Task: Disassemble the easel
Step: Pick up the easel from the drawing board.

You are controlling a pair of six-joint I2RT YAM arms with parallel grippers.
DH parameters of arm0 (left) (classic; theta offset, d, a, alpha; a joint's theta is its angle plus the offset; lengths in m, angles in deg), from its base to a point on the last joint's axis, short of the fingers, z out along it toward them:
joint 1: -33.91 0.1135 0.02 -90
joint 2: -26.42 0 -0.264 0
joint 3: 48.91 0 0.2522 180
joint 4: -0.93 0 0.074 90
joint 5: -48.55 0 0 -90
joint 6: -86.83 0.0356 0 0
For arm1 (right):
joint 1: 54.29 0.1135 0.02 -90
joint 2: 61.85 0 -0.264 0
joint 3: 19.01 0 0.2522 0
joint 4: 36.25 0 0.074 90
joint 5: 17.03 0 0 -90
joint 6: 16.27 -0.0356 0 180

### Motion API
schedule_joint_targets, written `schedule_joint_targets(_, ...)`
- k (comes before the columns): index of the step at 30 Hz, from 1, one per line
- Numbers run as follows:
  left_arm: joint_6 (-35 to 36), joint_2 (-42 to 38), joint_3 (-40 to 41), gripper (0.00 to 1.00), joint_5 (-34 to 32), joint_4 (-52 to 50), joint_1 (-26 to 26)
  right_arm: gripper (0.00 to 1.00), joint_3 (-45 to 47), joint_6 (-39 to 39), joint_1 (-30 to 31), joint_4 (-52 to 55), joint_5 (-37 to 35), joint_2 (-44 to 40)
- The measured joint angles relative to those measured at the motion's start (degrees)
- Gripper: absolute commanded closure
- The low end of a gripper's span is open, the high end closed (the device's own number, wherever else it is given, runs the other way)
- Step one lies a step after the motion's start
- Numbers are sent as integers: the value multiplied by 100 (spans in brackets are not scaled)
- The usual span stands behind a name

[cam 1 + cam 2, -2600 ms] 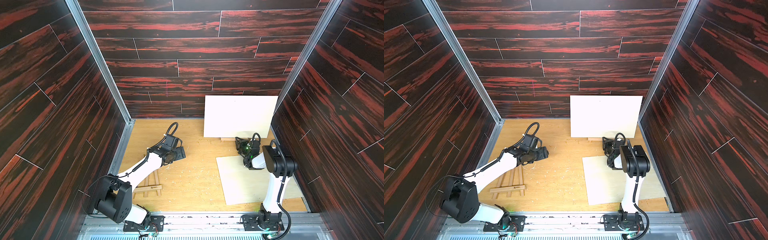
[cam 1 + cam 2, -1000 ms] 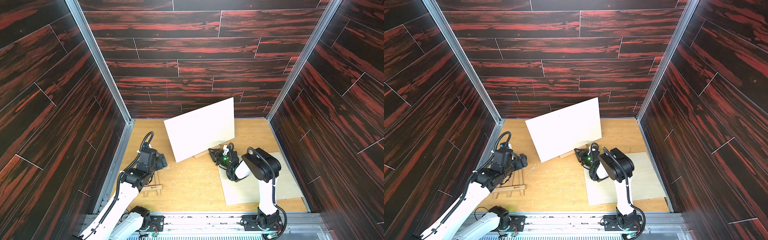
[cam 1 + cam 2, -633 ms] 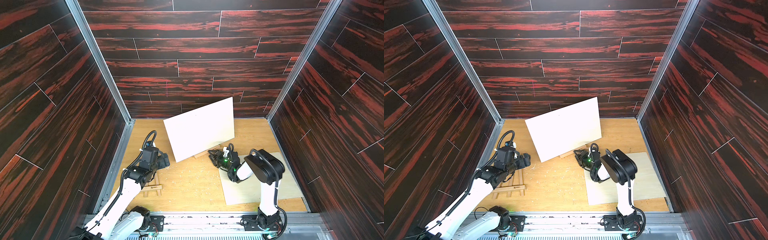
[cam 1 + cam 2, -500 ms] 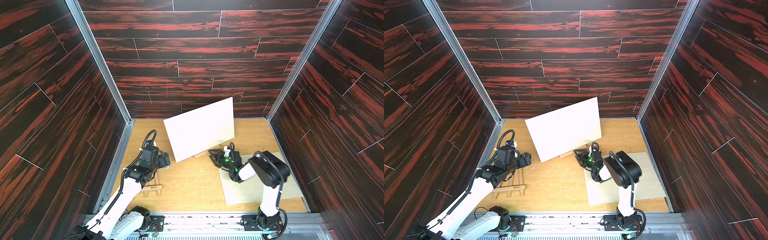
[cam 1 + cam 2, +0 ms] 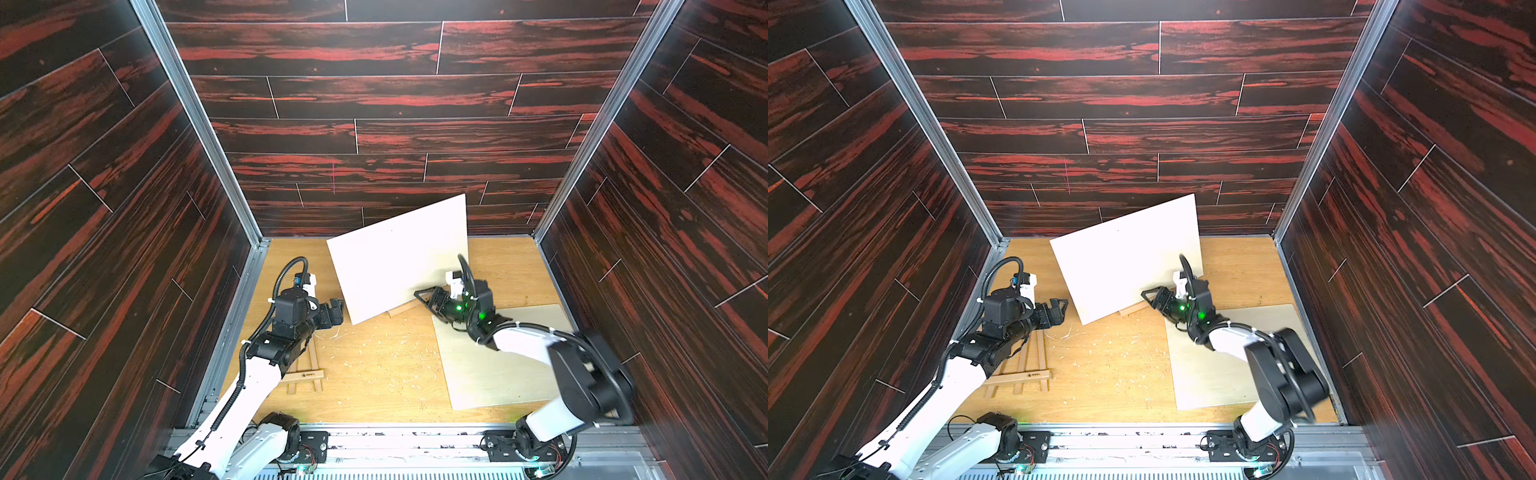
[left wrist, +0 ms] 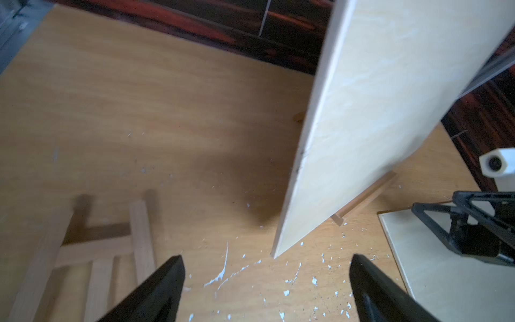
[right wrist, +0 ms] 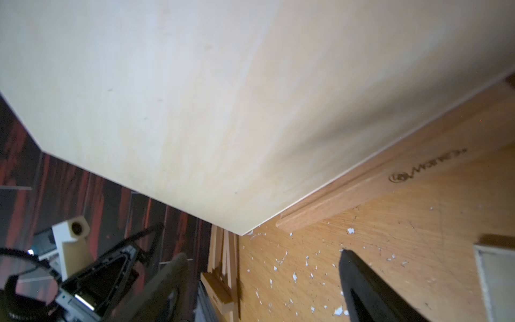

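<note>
Easel (image 5: pixel 401 309) stands mid-table, pale board (image 5: pixel 399 257) leaning tilted on its ledge, right gripper (image 5: pixel 420 298) just beside the ledge end and left gripper (image 5: pixel 340 311) near the board's lower corner, both spread wide and empty.

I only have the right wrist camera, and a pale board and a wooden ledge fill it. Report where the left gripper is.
Observer: The left gripper hangs open right at the lower corner of the upright board, not gripping it.
Operator: Give me what's under my right arm.
Observer: A second board lying flat on the table.
Operator: Now under the left arm.
Observer: A wooden easel frame lying flat.
</note>
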Motion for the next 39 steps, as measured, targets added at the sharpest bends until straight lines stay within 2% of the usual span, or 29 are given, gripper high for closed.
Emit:
schedule_joint_targets(7,293,256,321,5,835,1200,258,5,57,940,-352,688,249,-334)
schedule_joint_targets(16,546,1478,358,9,2240,2559,791,5,326,1482,-1023,658,828,-455)
schedule_joint_targets(27,509,2590,509,17,3008,3974,813,5,323,1891,-1482,466,1176,-455)
schedule_joint_targets(32,372,3023,507,25,3171,4638,841,5,323,1932,-1526,210,1276,-433)
schedule_joint_targets(39,245,3432,417,48,3552,5165,955,5,323,1976,-1561,-39,1353,-352)
